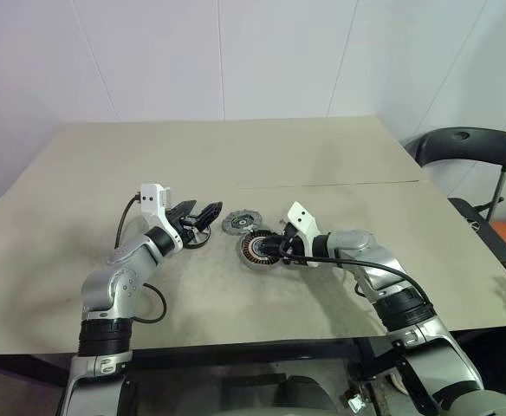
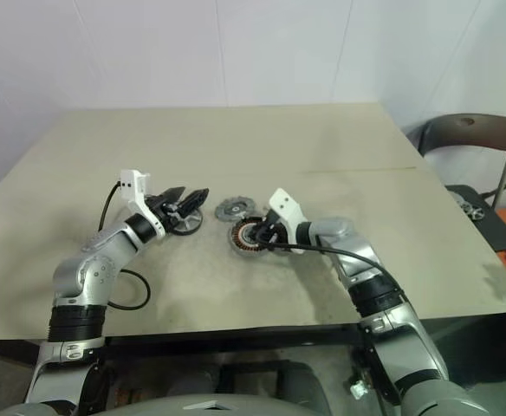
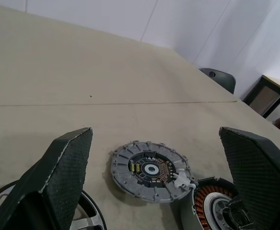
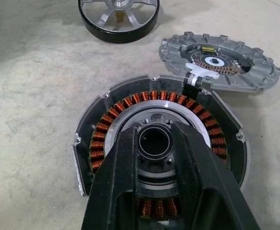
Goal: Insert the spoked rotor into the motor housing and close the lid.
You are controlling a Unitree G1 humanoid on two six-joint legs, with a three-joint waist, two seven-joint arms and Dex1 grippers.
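Note:
The motor housing, a silver ring lined with copper coils, lies on the table. My right gripper reaches over it from the right, its two black fingers shut on either side of the dark central hub. The lid, a ridged grey disc, lies inner face up just behind the housing, touching its rim. To their left lies the spoked rotor, dark-rimmed with silver spokes. My left gripper hovers directly over it, wide open, with nothing between its pads.
All the parts sit near the middle of a wide beige table, whose front edge is close below both arms. A black cable loops by the left arm. A dark chair stands beyond the right rear corner.

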